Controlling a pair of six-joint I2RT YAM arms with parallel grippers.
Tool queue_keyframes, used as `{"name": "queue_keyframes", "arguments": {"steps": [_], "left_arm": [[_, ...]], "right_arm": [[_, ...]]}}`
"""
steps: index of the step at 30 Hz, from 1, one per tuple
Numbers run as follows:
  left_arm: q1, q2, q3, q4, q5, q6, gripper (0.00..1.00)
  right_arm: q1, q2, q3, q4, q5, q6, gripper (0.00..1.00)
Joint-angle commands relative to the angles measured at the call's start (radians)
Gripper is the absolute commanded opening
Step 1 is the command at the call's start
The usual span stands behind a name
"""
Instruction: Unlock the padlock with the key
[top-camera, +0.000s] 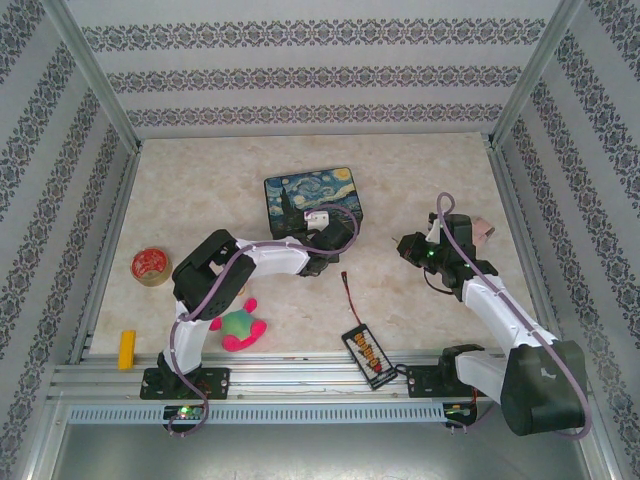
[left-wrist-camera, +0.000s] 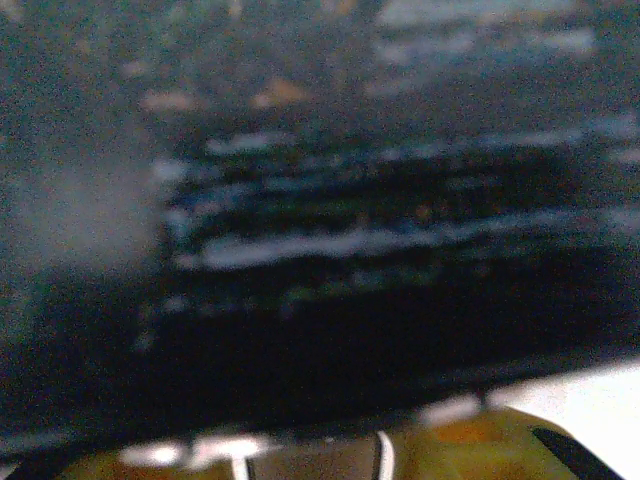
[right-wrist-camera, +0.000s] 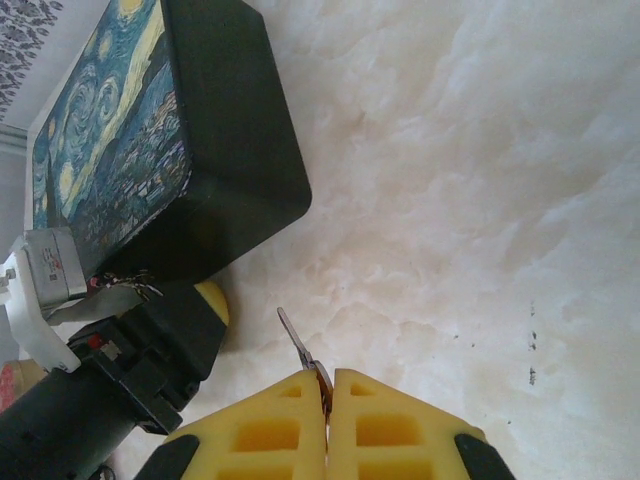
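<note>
At the far left of the table (top-camera: 420, 180) we see a roll of tape (top-camera: 150, 265). Nearer the front rail lies a yellow block (top-camera: 126, 348). A pink and green soft toy (top-camera: 240, 325) lies just right of the left arm's base.

The left arm reaches across to the painted tin box (top-camera: 312, 200), and the left gripper (top-camera: 340, 245) is at the box's near right corner. From the right wrist camera we see one yellow fingertip (right-wrist-camera: 212, 300) of it down by the table, close against the box (right-wrist-camera: 230, 150). Its jaws stand partly open. The left wrist camera is badly blurred. It shows a dark surface close up and a yellowish shape (left-wrist-camera: 470, 445) with pale streaks along the bottom edge — whether that is the padlock or the fingers, we cannot tell.

Further right, near the front edge, lies a small black board (top-camera: 368, 355) with a red-and-black wire (top-camera: 350, 295) running up from it.

The right gripper (right-wrist-camera: 327, 378) hangs over bare table, well apart from the box. Its yellow jaws are pressed together on the key (right-wrist-camera: 297, 342) — the thin blade sticks out past the tips, tilted toward the box.
</note>
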Motion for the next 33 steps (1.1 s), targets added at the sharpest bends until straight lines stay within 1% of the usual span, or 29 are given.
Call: {"name": "queue_keyframes", "arguments": {"steps": [1, 4, 6, 8, 10, 21, 27, 33], "left_arm": [[0.012, 0.038, 0.025, 0.006, 0.029, 0.001, 0.33], [0.012, 0.040, 0.028, 0.022, 0.048, 0.002, 0.31], [0.012, 0.040, 0.028, 0.036, 0.060, 0.003, 0.32], [0.012, 0.041, 0.029, 0.048, 0.071, 0.006, 0.39], [0.012, 0.046, 0.032, 0.039, 0.068, 0.000, 0.43], [0.012, 0.069, 0.031, 0.009, 0.056, -0.019, 0.43], [0.012, 0.086, 0.027, -0.007, 0.042, -0.023, 0.47], [0.012, 0.103, 0.028, -0.015, 0.026, -0.013, 0.46]], "right_arm": [[-0.009, -0.005, -0.021, 0.028, -0.001, 0.010, 0.00], [-0.012, -0.003, -0.026, 0.030, -0.008, 0.007, 0.00], [-0.012, 0.001, -0.030, 0.032, -0.009, 0.004, 0.00], [-0.013, 0.003, -0.036, 0.036, -0.009, 0.002, 0.00], [-0.013, 0.003, -0.040, 0.037, -0.008, 0.003, 0.00], [-0.017, 0.007, -0.040, 0.037, 0.002, 0.003, 0.00], [-0.018, 0.015, -0.037, 0.040, -0.002, 0.006, 0.00], [-0.020, 0.020, -0.035, 0.043, -0.001, 0.011, 0.00]]}}
